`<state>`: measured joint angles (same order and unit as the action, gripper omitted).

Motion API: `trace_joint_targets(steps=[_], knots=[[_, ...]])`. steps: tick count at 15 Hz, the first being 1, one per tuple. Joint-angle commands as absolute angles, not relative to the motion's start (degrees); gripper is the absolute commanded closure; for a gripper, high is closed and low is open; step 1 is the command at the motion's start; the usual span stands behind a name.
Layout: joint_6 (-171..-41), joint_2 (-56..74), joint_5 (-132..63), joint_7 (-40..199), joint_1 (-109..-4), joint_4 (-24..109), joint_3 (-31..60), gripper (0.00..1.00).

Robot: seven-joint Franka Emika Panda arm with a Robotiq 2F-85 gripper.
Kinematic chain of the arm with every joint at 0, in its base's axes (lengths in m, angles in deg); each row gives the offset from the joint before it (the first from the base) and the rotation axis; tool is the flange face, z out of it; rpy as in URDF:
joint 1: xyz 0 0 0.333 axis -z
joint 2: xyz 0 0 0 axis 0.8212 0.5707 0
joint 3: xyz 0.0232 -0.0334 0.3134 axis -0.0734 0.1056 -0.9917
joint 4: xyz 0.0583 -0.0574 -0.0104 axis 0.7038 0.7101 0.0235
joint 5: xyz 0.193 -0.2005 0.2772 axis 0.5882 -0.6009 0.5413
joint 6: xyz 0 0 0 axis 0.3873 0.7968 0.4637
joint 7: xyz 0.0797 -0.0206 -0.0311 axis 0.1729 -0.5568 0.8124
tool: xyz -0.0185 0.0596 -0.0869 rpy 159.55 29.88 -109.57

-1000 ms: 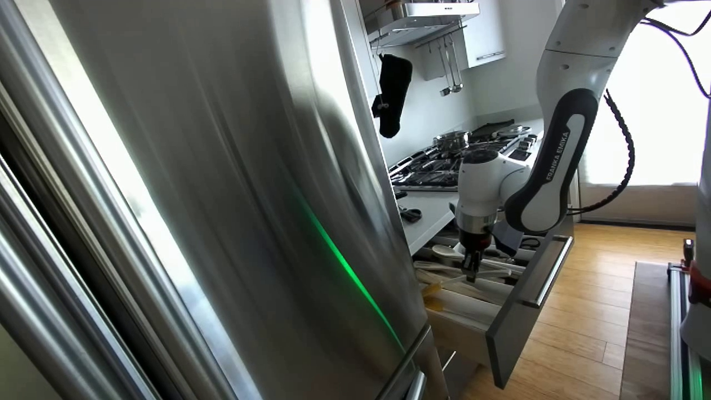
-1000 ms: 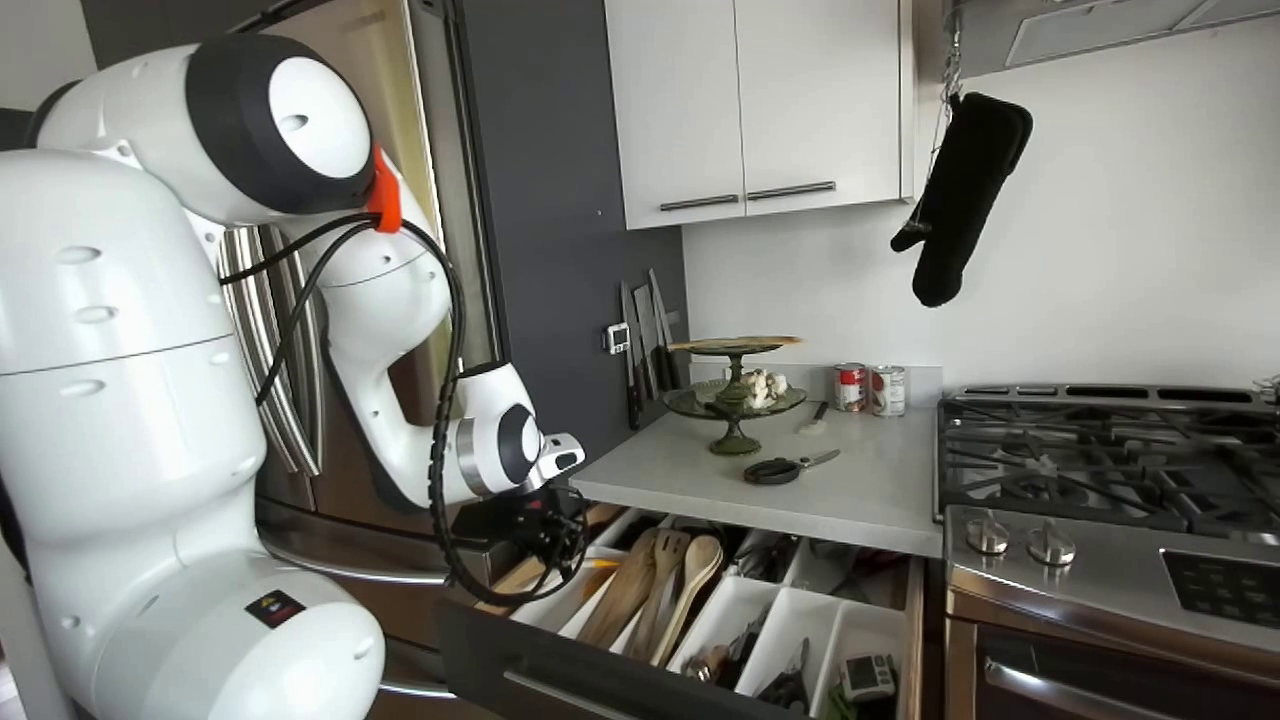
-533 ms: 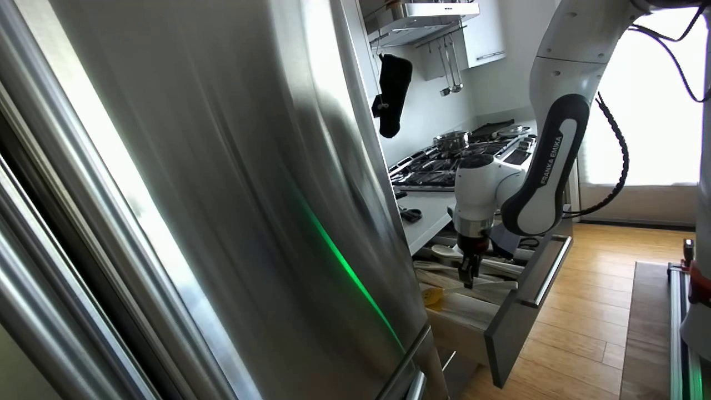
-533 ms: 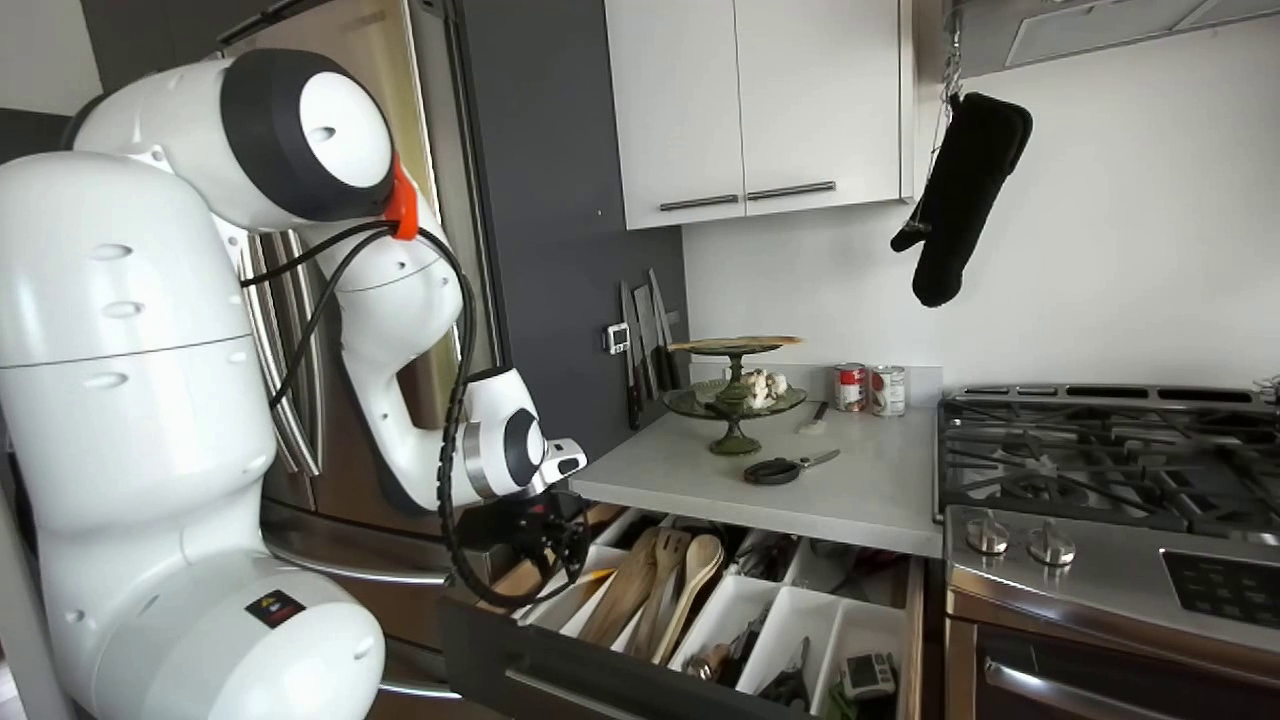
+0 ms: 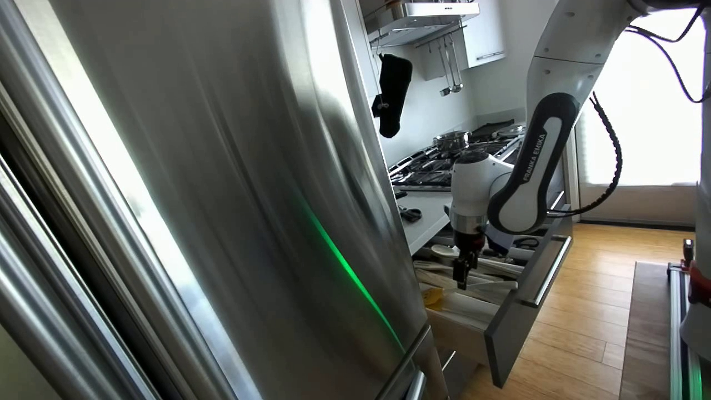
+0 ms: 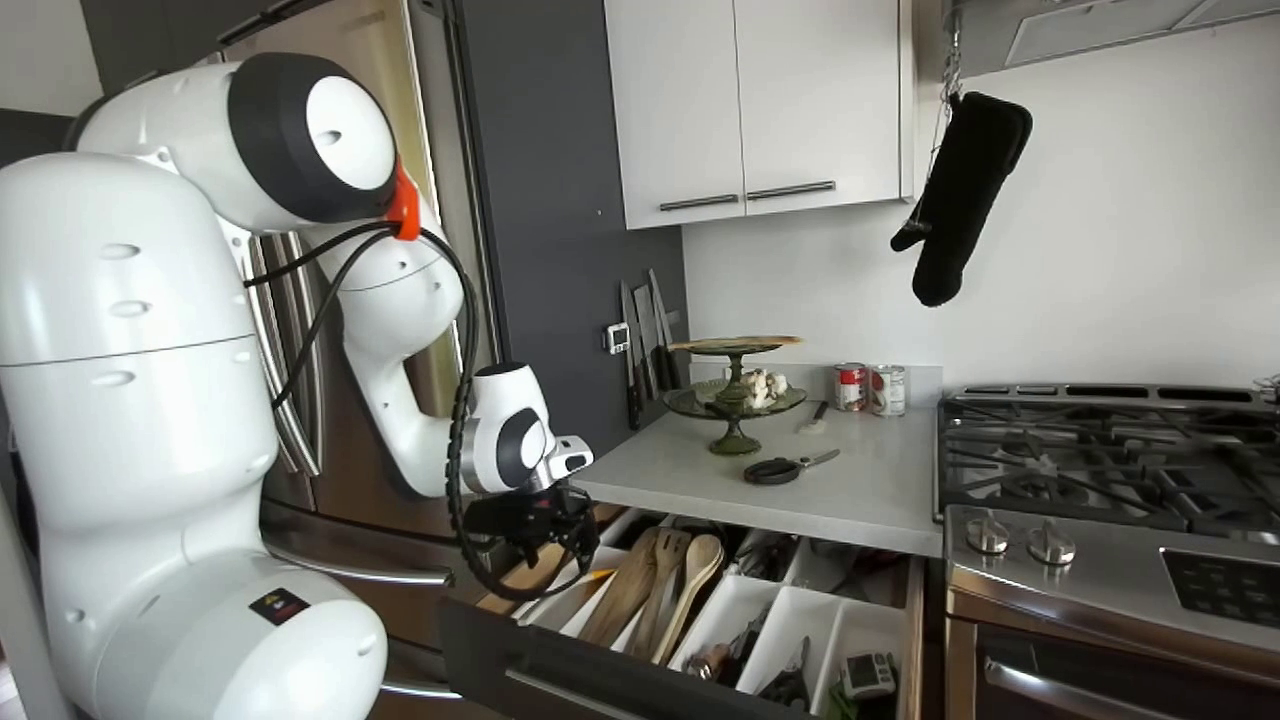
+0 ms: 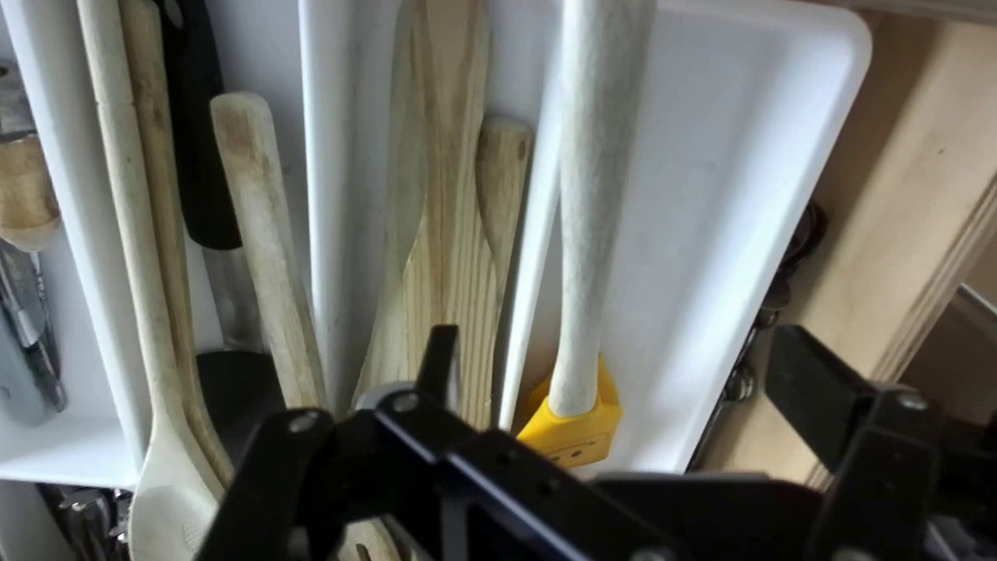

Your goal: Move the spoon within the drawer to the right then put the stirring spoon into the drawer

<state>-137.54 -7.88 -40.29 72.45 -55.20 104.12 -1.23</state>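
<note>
Snag hazard: empty gripper [image 7: 619, 347] over the pulled-out drawer [image 7: 911, 171]
Wrist view: the 2 fingers [image 7: 814, 389] stand wide apart, nothing held. The yellow-ended tool [image 7: 600, 210], probably the stirring spoon, lies along the end compartment close to a divider [image 7: 536, 265]; contact cannot be told. Lowering here could catch its handle and drag it out. The wooden spoon [image 7: 175, 499] lies in the 3rd compartment from the drawer's wooden wall, among other handles [image 7: 265, 218]; pushing it could shift these too. In an exterior view, the tool reaches near the drawer front [image 5: 511, 328]; if it sits proud, the drawer could jam when slid home. In an exterior view, a cable [image 6: 454, 460] loops down near the drawer front; lifting away could hook it there.
</note>
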Motion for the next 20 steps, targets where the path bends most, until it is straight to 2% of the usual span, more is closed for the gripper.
trace_joint_targets(steps=[1,4,6,7,10,20], knots=[[-128.1,-7.6,-24.9,88.0,-59.7,101.0,-0.8,0.0],[-113.4,-9.6,-18.7,96.8,-59.4,97.8,1.7,0.0],[-103.7,-10.4,-24.9,91.0,-58.1,94.6,3.6,0.0],[-110.2,-9.6,-22.2,92.9,-59.8,96.7,2.8,0.0],[-104.9,-10.1,-23.7,92.7,-58.9,94.3,4.6,0.0],[-103.5,-3.8,-31.6,78.0,-59.4,90.0,4.2,0.0]])
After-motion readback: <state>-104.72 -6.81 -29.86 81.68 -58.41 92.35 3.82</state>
